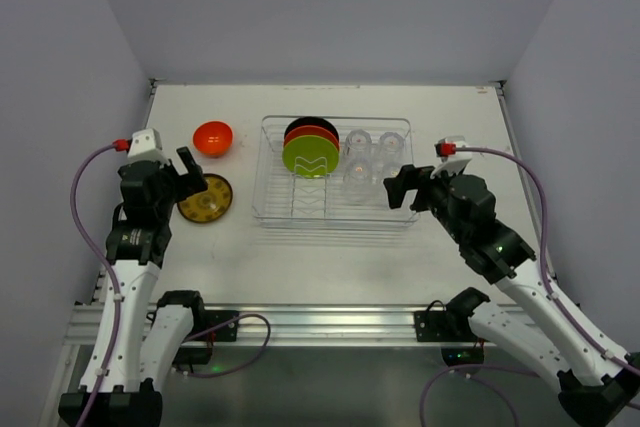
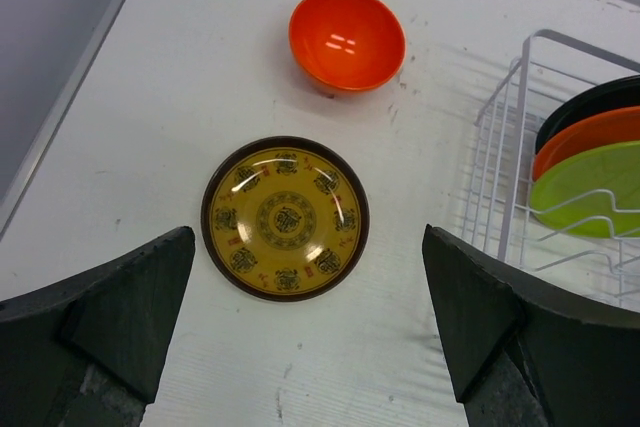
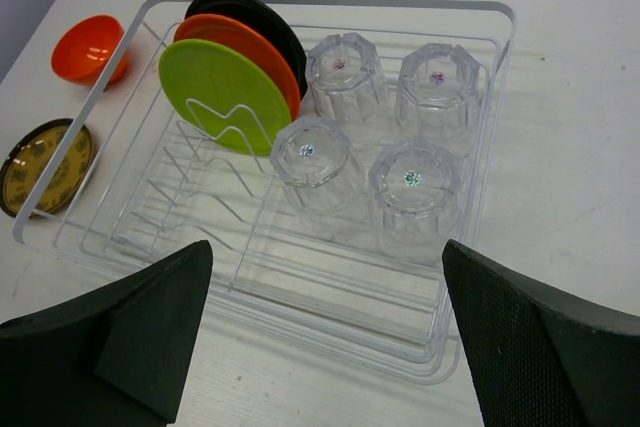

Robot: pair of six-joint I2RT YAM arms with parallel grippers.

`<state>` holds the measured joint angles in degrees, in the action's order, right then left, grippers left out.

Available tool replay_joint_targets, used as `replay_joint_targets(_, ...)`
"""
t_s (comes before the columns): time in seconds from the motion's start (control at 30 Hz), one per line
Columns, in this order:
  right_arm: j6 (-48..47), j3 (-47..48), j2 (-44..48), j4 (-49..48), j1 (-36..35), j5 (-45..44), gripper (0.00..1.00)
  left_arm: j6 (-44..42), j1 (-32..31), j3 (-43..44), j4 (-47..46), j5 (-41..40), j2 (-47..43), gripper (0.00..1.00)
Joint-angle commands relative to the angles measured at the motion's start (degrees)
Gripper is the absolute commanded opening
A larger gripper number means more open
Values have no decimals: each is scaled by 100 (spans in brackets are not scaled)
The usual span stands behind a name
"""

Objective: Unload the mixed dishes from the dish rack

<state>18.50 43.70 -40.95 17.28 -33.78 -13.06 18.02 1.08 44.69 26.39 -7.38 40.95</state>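
Note:
The clear dish rack [image 1: 270, 209] [image 3: 480, 17] stands mid-table. Black [image 1: 308, 125], red-orange [image 1: 322, 134] and lime green [image 1: 310, 156] plates stand upright in its left part. Several clear ribbed tumblers [image 3: 414, 183] stand upside down in its right part. The yellow-brown plate [image 1: 205, 198] [image 2: 285, 217] lies flat on the table left of the rack. The orange bowl [image 1: 213, 137] [image 2: 346, 37] sits beyond it. My left gripper [image 1: 195, 175] [image 2: 305, 332] is open and empty above the table just near of that plate. My right gripper [image 1: 402, 185] [image 3: 325, 322] is open and empty at the rack's right near corner.
The white table [image 1: 330, 267] is walled by grey panels at the back and both sides. An aluminium rail [image 1: 320, 322] runs along the near edge, with both arm bases on it.

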Motion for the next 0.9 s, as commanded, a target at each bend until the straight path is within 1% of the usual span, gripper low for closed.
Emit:
replay_joint_targets(0.0,258,-63,122,230,12,-354,99,105,-29,-126,138,-569,-148,100)
replay_joint_targets(0.03,294,-333,192,197,3,-303,99,140,-29,-170,147,-668,-253,100)
replay_joint_targets(0.07,425,-380,245,136,12,-503,99,149,-29,-153,164,-677,-271,100)
replay_joint_targets(0.1,444,-284,315,344,3,-565,99,201,14,-145,182,-695,-280,100)
replay_joint_targets(0.13,96,39,342,538,3,-375,99,193,41,-92,260,-625,-220,100)
replay_joint_targets(0.17,5,7,412,548,-6,-338,99,150,-28,-13,305,-529,-106,100)
replay_joint_targets(0.2,-91,-159,647,-26,-6,-381,99,210,-351,40,375,-685,17,100)
replay_joint_targets(0.23,-162,-604,745,-484,3,-251,99,211,-772,31,358,-651,236,100)
replay_joint_targets(0.27,-23,-739,798,-810,-6,-6,99,167,-802,31,340,-581,308,100)
replay_joint_targets(0.3,39,-836,799,-1492,3,353,99,167,-776,84,358,-685,343,100)
replay_joint_targets(0.33,-56,-924,642,-1830,-6,1096,99,193,-785,101,401,-756,309,100)
replay_joint_targets(0.37,-136,-873,467,-2094,3,1269,99,202,-785,93,402,-765,256,100)
replay_joint_targets(0.4,-215,-750,239,-2384,3,1271,99,202,-785,75,384,-783,221,100)
replay_joint_targets(0.43,-346,-349,-407,-2439,-6,1462,99,211,-785,67,367,-826,194,100)
replay_joint_targets(0.47,-730,-32,-823,-2344,3,1603,98,211,-785,67,367,-853,220,100)
replay_joint_targets(0.5,-951,380,-1253,-1873,-6,1761,96,211,-759,75,367,-862,281,100)
replay_joint_targets(0.53,-1337,1124,-2128,-1668,-14,1902,94,202,-732,84,375,-836,299,100)
replay_joint_targets(0.57,-1558,1488,-2537,-1170,-32,1930,90,202,-724,84,367,-783,308,100)
replay_joint_targets(0.6,-1717,1831,-2898,-1044,-50,1895,89,193,-723,93,367,-765,300,100)
replay_joint_targets(0.63,-2136,2383,-3223,-938,-67,1834,88,193,-723,93,375,-757,274,100)
replay_joint_targets(0.67,-2384,2632,-3775,-824,-128,1842,86,193,-723,75,358,-748,238,100)
replay_joint_targets(0.7,-2595,2861,-4041,-701,-138,1842,82,193,-723,67,332,-739,169,100)
replay_joint_targets(0.73,-3085,3368,-4296,-569,-172,1772,78,193,-723,58,323,-739,142,100)
replay_joint_targets(0.77,-3316,3643,-4838,-315,-242,1615,74,184,-723,40,305,-687,115,100)
replay_joint_targets(0.8,-3492,4159,-5105,-156,-252,1527,71,167,-723,31,288,-651,132,100)
replay_joint_targets(0.83,-3798,4425,-5342,28,-278,1491,68,158,-732,31,279,-616,141,100)
replay_joint_targets(0.87,-3914,4662,-5753,395,-287,1464,66,140,-724,31,279,-564,185,100)
